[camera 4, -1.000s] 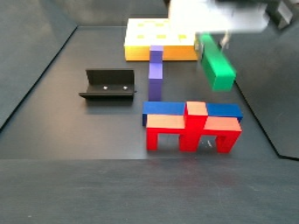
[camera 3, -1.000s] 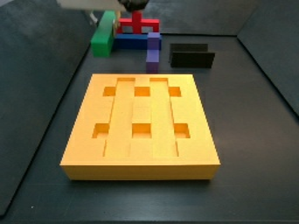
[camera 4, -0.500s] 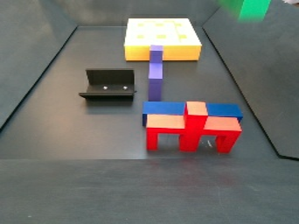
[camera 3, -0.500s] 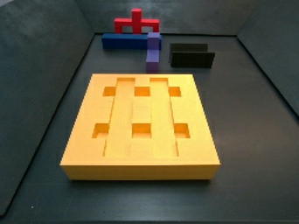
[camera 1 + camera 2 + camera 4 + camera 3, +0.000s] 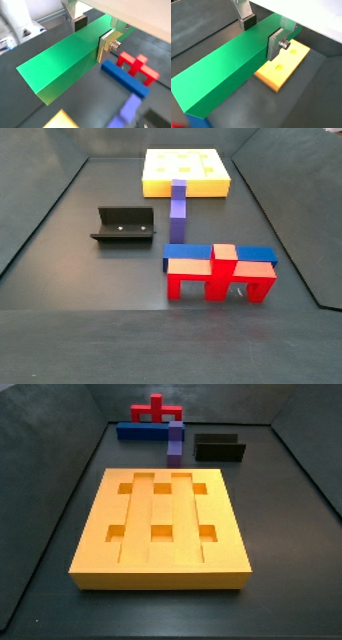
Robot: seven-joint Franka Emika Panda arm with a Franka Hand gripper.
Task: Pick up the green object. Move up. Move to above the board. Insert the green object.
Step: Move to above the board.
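In both wrist views my gripper (image 5: 91,31) (image 5: 261,32) is shut on the green object (image 5: 63,62) (image 5: 228,67), a long plain green bar held across its width between the silver fingers (image 5: 107,44) (image 5: 276,43). The bar hangs in the air, well above the floor. Part of the orange-yellow board (image 5: 286,66) shows below the bar in a wrist view. Both side views show the whole board (image 5: 160,526) (image 5: 186,172) lying flat with grooves and square recesses. Neither side view shows the gripper or the green object; they are above the frames.
A purple bar (image 5: 174,442) (image 5: 178,211) lies between the board and a blue bar (image 5: 144,430) (image 5: 219,255). A red piece (image 5: 156,410) (image 5: 219,275) stands by the blue bar. The dark fixture (image 5: 219,447) (image 5: 122,225) stands beside the purple bar.
One second ago the gripper and green bar were visible at the top of both side views; they rose out of the frames and stay out of sight now.
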